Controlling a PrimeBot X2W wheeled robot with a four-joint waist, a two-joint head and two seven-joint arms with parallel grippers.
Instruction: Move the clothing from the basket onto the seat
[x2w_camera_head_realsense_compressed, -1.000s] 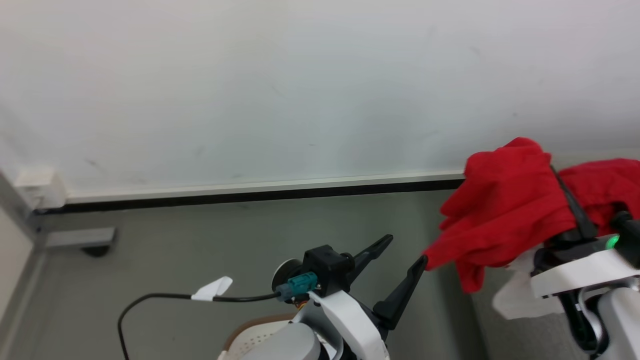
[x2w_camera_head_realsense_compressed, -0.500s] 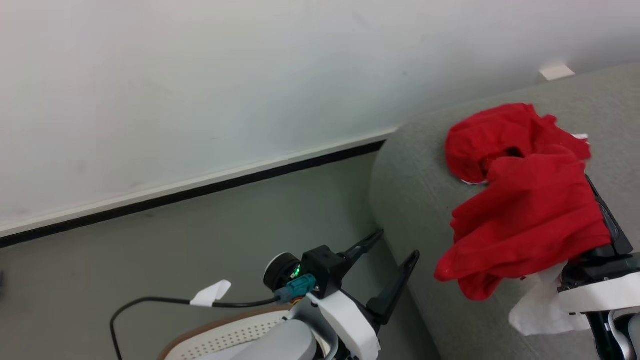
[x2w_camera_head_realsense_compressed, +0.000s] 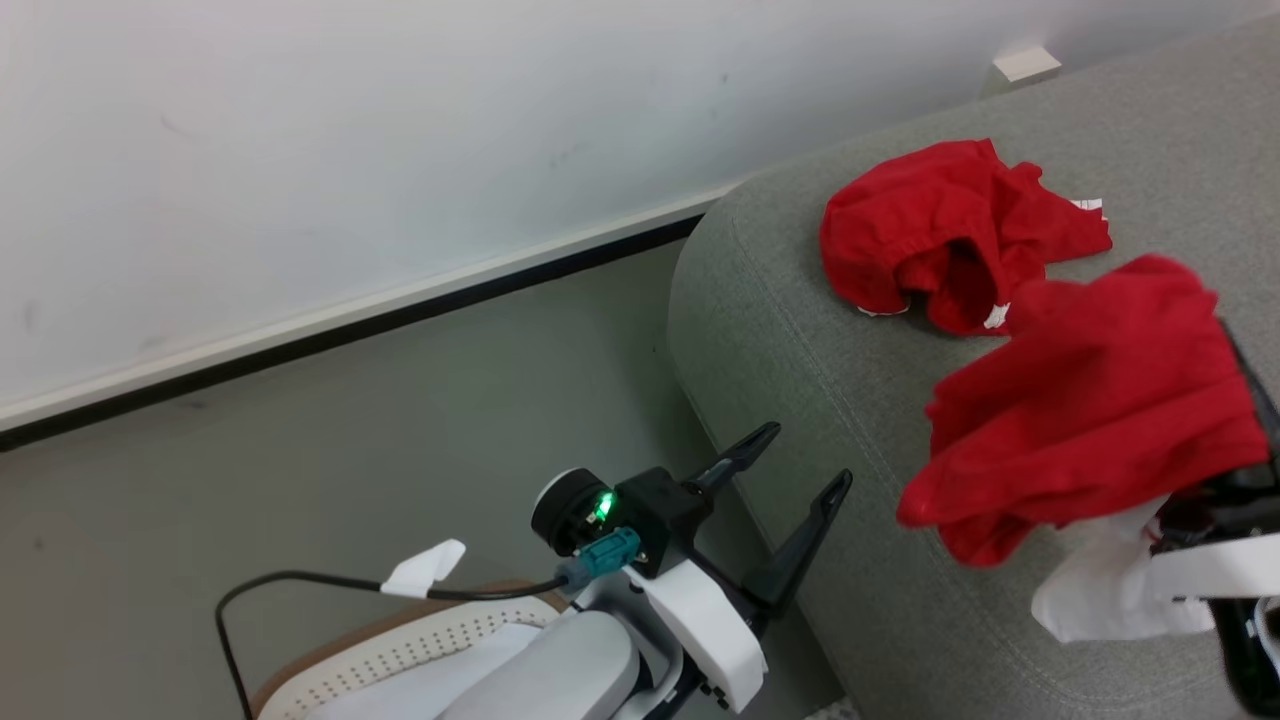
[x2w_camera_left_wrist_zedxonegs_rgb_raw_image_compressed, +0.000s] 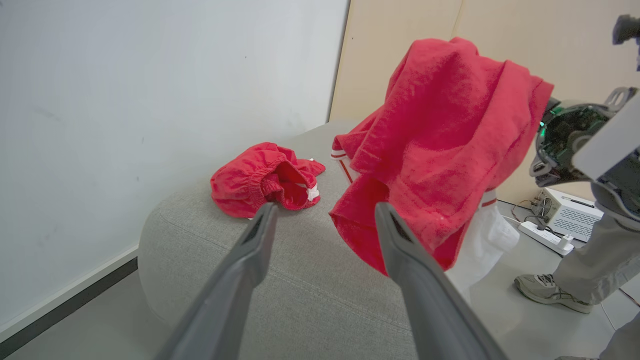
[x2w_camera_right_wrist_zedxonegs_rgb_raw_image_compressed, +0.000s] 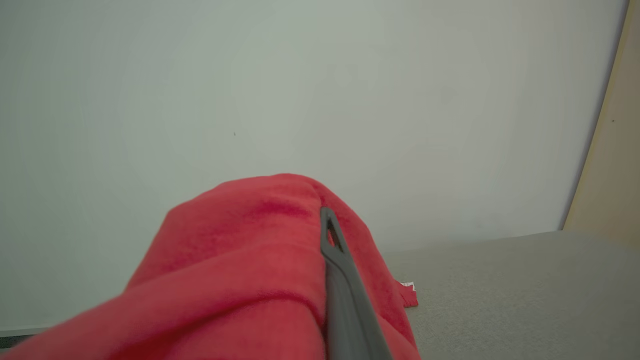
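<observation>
White wall (x2w_camera_head_realsense_compressed: 350, 150) and grey floor (x2w_camera_head_realsense_compressed: 300, 450) lie at the left of the head view, with the light grey seat (x2w_camera_head_realsense_compressed: 800, 330) at the right. One crumpled red garment (x2w_camera_head_realsense_compressed: 930, 235) lies on the seat's top near its rounded end. Nearer the camera, the right pincer (x2w_camera_head_realsense_compressed: 1238, 355) is clamped on a second red garment (x2w_camera_head_realsense_compressed: 1090, 400), which hangs over the seat with a white part drooping below it. The left pincer (x2w_camera_head_realsense_compressed: 810, 452) stands wide open just beside the seat's edge, above the white basket (x2w_camera_head_realsense_compressed: 430, 645) at the bottom edge.

Left wrist view: between the spread fingers the crumpled red garment rests on the seat, its white trim showing, and the second red garment hangs to its right. A person's shoe (x2w_camera_left_wrist_zedxonegs_rgb_raw_image_compressed: 542, 292) stands on the floor beyond, near a power strip (x2w_camera_left_wrist_zedxonegs_rgb_raw_image_compressed: 542, 235).

Right wrist view: one dark finger (x2w_camera_right_wrist_zedxonegs_rgb_raw_image_compressed: 340, 280) lies against red cloth draped beside it, with seat and wall behind.
</observation>
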